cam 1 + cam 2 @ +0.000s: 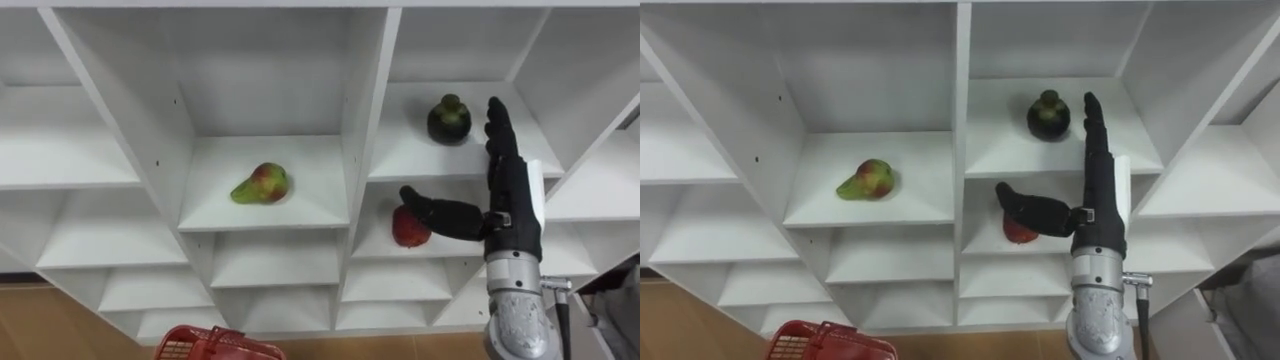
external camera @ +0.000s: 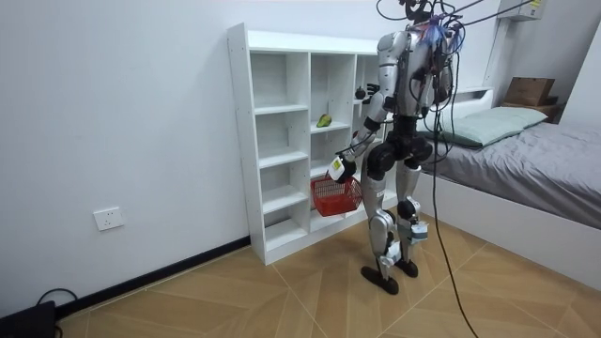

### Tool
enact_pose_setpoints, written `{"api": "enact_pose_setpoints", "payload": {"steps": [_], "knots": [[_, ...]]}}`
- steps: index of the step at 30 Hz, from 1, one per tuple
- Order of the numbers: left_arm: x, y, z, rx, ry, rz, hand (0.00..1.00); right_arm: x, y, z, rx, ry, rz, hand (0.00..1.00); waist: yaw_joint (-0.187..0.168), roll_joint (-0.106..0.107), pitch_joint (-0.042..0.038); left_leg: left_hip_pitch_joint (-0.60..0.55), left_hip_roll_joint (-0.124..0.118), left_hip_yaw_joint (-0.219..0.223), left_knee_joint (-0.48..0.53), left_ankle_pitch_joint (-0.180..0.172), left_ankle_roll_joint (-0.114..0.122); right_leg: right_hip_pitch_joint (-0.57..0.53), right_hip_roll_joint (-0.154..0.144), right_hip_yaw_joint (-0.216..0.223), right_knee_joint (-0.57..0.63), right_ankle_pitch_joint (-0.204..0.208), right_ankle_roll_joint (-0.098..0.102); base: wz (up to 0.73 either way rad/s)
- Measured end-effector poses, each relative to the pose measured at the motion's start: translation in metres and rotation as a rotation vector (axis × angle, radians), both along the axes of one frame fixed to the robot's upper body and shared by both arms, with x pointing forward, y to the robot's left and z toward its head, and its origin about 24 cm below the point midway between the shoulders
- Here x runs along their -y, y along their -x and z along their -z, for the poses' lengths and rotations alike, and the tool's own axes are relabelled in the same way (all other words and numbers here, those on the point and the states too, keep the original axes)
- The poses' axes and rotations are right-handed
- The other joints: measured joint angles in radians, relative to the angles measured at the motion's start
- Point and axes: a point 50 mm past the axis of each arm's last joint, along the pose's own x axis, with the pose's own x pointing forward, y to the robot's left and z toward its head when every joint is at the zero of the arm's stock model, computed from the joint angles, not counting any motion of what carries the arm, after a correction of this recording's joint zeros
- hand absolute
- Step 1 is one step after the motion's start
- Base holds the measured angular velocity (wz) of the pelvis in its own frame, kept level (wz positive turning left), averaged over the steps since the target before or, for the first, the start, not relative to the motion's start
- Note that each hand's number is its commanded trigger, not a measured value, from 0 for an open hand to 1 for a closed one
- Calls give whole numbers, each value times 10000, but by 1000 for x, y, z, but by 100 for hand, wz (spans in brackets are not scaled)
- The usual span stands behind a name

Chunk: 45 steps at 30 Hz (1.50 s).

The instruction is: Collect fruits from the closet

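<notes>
Fingers (image 1: 498, 125) straight and pointing up, thumb thrown out sideways: the right hand (image 1: 514, 218) is wide open and holds nothing, raised in front of the white closet (image 1: 360, 150). The thumb's tip lies across the red fruit (image 1: 406, 232), which sits on a shelf level with the palm, on the hand's left. Whether the thumb touches it, I cannot tell. Up by the fingertips, just to their left and one shelf higher, stands a dark round fruit (image 1: 449, 120), apart from the hand. Further left, past the upright divider, a green and red pear-shaped fruit (image 1: 262, 184) lies on its side in the next compartment, well apart from the hand. Low down and far to the left of the right hand, the rim of a red basket (image 1: 215, 345) shows. In the room view the robot stands upright facing the closet, with the left hand (image 2: 339, 169) low at its side, just above that basket. Its grip I cannot tell.
</notes>
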Motion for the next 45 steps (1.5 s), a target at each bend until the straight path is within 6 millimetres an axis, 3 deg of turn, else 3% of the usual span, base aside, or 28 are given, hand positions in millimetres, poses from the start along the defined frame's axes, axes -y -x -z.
{"api": "enact_pose_setpoints", "payload": {"steps": [8, 10, 20, 28, 45], "knots": [[1, 0, 0, -11, 16, -7, 100, 1, -1, -1, 25, -4, 67, 0, 12, 80, -6, -10, 1, -47, 17, 1, -1, -14, -10, -105, 54, -1, -2, 0], [1, 0, 0, -11, 15, -6, 100, 2, -1, -1, 31, -23, 78, 0, 10, 25, -40, -14, -2, -49, 18, 1, -1, -15, -12, -116, 47, -1, -2, 0], [0, 1, 0, -37, -25, 22, 100, 2, -8, -5, 33, -775, 36, 0, 18, -6, -8, 18, -6, -59, 12, 1, 0, 55, -21, -155, 5, 1, -1, 0], [-1, 7, 2, -257, -71, -105, 100, 5, -21, -14, 17, -2425, -47, 0, 56, -24, -10, 42, -10, -133, 9, 2, -1, 87, -15, -170, -18, 0, -2, 0], [-9, 18, 3, -799, -228, -741, 100, 14, -29, -23, 136, -3134, 173, 0, 242, 3, 37, 4, -18, -287, 12, 3, -1, 164, -35, -355, -22, 0, -3, 1]]}}
